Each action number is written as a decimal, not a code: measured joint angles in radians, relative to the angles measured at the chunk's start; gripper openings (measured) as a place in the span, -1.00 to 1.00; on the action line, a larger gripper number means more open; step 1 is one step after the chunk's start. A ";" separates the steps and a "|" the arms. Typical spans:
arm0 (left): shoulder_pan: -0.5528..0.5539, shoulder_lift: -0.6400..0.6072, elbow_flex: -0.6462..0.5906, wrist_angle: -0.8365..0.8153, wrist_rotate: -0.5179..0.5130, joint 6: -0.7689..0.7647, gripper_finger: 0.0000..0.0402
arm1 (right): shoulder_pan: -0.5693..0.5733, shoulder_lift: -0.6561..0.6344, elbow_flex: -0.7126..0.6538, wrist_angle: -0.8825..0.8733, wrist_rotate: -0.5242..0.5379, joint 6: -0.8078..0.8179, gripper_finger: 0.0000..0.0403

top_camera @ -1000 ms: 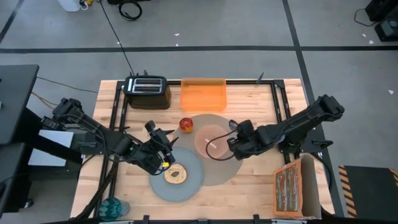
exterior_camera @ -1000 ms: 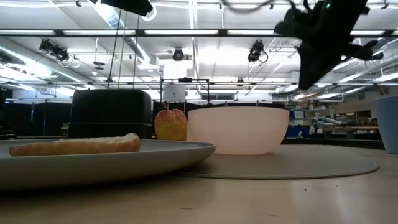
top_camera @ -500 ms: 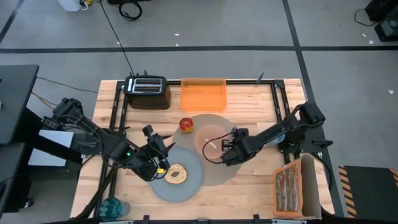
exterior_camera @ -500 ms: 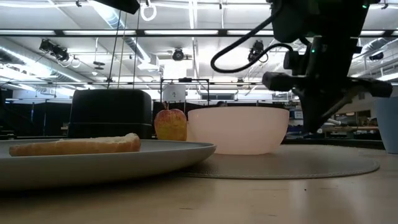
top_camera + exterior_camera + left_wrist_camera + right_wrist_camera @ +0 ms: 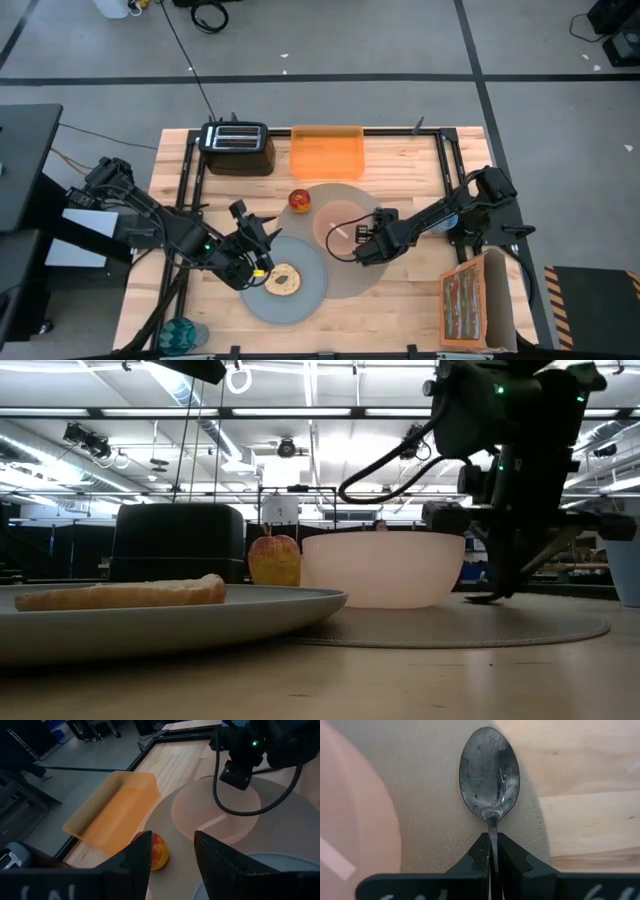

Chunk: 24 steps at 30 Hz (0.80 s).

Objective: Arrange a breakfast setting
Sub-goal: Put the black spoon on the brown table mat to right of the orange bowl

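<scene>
Take the pink bowl (image 5: pixel 340 228) as your landmark: it sits on the round placemat (image 5: pixel 375 272), a little right of that mat's middle. Your right gripper (image 5: pixel 363 251) is low at the bowl's right side, its fingers (image 5: pixel 481 851) clamped on the thin handle of the metal spoon (image 5: pixel 489 771). In the right wrist view the spoon's scoop lies over the placemat close to its edge, with bare wood just past it and the bowl's rim alongside; from table height the scoop seems to touch the mat, though that view is too dark to be sure.

The red apple (image 5: pixel 299 200) stands just off the bowl's far left, at the placemat's edge. Down-left of the bowl, the grey plate (image 5: pixel 305 296) overlaps the placemat and carries the browned bagel (image 5: pixel 283 280).

Your left gripper (image 5: pixel 262 250) hovers left of the bowl, over the plate's far-left rim, its two fingers (image 5: pixel 139 854) parted with nothing between them.
</scene>
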 joint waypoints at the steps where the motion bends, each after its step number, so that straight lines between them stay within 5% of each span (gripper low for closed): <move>1: 0.000 0.000 0.000 0.000 0.000 0.000 -0.23 | 0.000 0.000 -0.016 0.037 -0.004 -0.012 -0.86; 6: 0.000 0.000 0.000 0.001 0.000 0.000 -0.23 | -0.002 -0.007 -0.067 0.132 -0.024 -0.045 -0.78; 24: 0.000 0.000 0.000 0.001 -0.001 0.000 -0.23 | -0.002 -0.017 -0.036 0.049 -0.009 -0.042 -0.63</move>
